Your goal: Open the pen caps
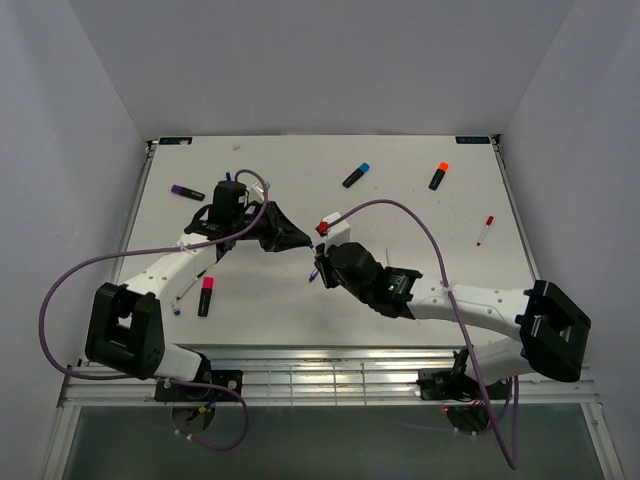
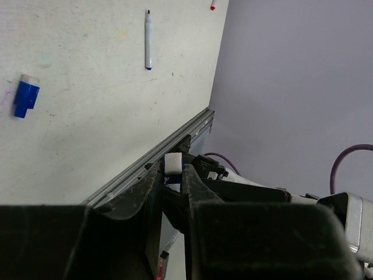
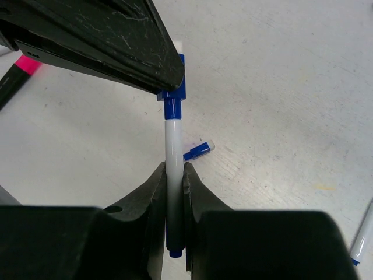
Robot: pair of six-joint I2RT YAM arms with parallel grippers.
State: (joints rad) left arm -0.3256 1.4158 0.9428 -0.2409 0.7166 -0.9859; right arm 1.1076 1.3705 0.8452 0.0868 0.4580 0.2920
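left fingers point(image 3: 116, 41) pinch the blue pen cap point(image 3: 173, 102); right fingers point(image 3: 148, 198) clamp its white barrel point(image 3: 173, 140) just beside.

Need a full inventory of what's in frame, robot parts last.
table: 1, white, under all
purple highlighter: 1, black body, far left
blue highlighter: 1, black body, far centre
orange highlighter: 1, black body, far right
magenta highlighter: 1, black body, near left
held pen: 1, white, between both pincers
fitted cap: 1, blue, on held pen
loose cap: 1, blue, on table near held pen
red-capped pen: 1, white, right
thin pen: 1, white, beside magenta highlighter
red-white piece: 1, centre, unclear
cables: 2, purple, along arms
left pincer: 1, black, shut on fitted cap
right pincer: 1, black, shut on held pen
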